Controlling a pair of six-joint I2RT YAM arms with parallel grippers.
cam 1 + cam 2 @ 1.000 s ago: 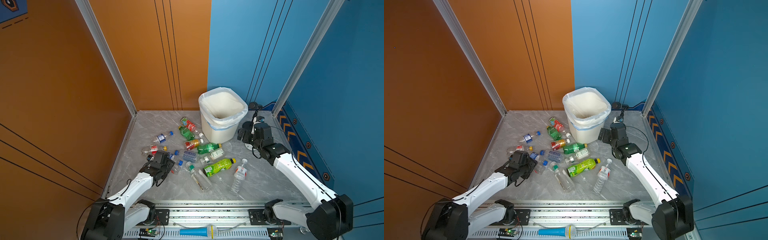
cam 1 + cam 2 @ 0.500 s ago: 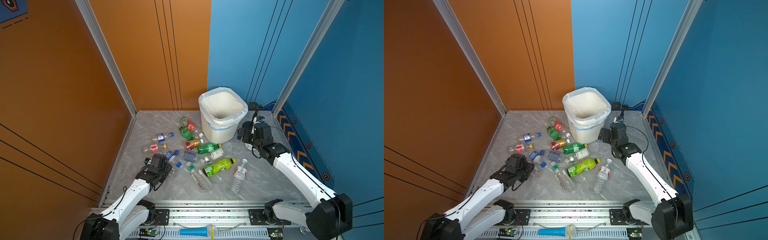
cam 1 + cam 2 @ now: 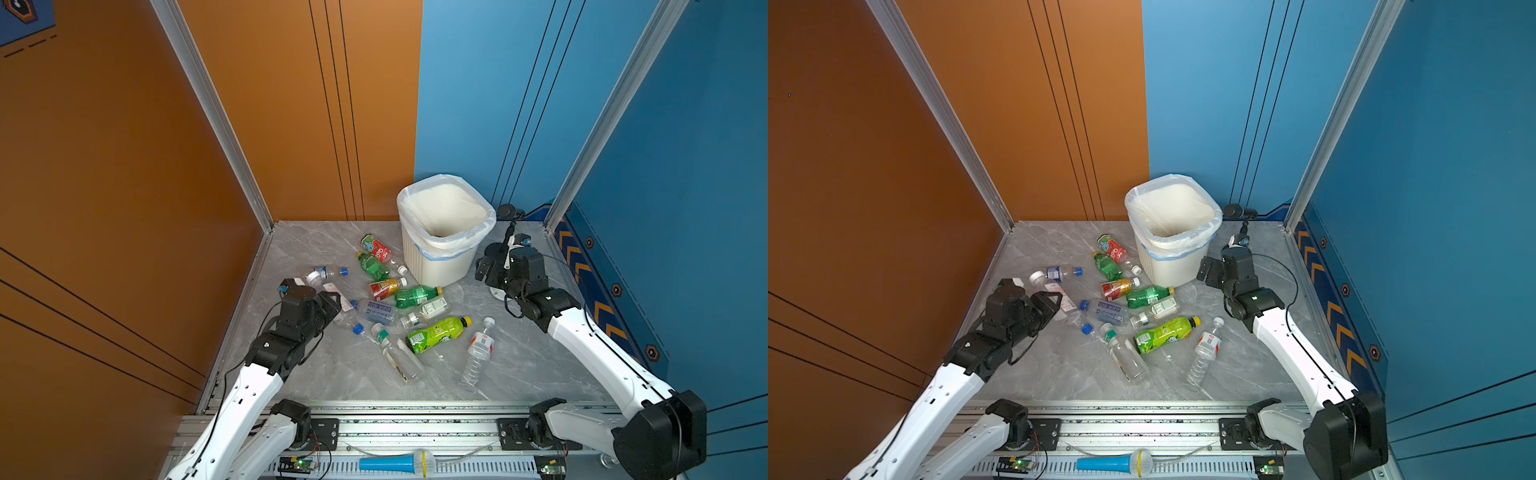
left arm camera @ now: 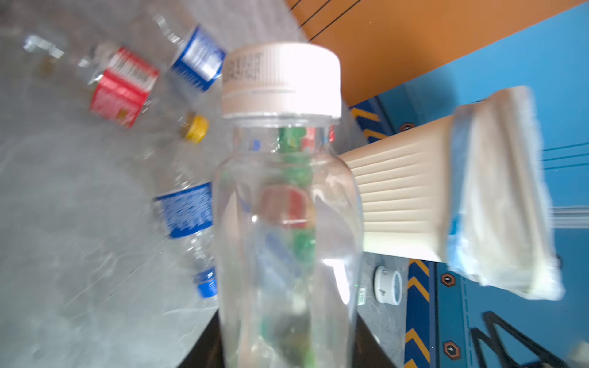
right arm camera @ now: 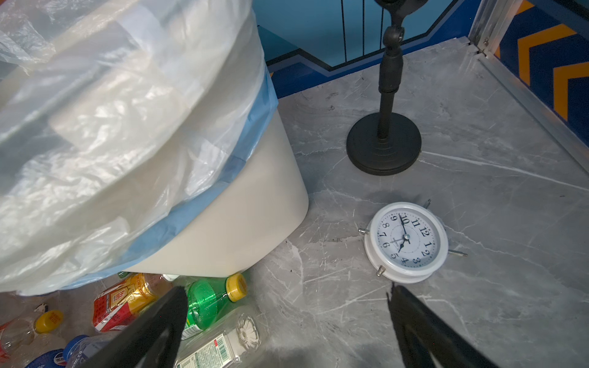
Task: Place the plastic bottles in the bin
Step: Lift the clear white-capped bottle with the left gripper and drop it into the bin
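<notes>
Well to the left of the bin (image 3: 436, 266), toward its front in both top views, the left gripper (image 3: 329, 302) is pinched on a clear bottle (image 4: 287, 229) with a white cap. In the left wrist view this bottle fills the middle of the frame. Its cap points up the frame, its body runs down between the black fingers (image 4: 200, 347), and the bin's ribbed wall stands beyond it. It is off the table (image 3: 332, 374).

The other bottles lie flat on the table, scattered in front of the bin and to its left. A red bottle (image 3: 376, 249) and a green bottle (image 3: 373, 266) lie just beside the bin's left wall. A blue-label bottle (image 3: 328, 272) lies farther left, near the held one. A lime bottle (image 3: 436, 334) with a yellow cap lies out in front of the bin. A water bottle (image 3: 478, 349) with a red label lies just beside the lime bottle, toward the bin's right.

Just right of the bin, the right gripper (image 3: 484, 272) hangs with its jaws spread wide, gripping nothing. The right wrist view shows its two fingers (image 5: 165, 318) far apart, with the bin's bagged rim close by. A white clock (image 5: 404, 242) lies face up on the table to the bin's right. A black stand (image 5: 384, 143) rises upright behind the clock, near the bin's rear right corner.
</notes>
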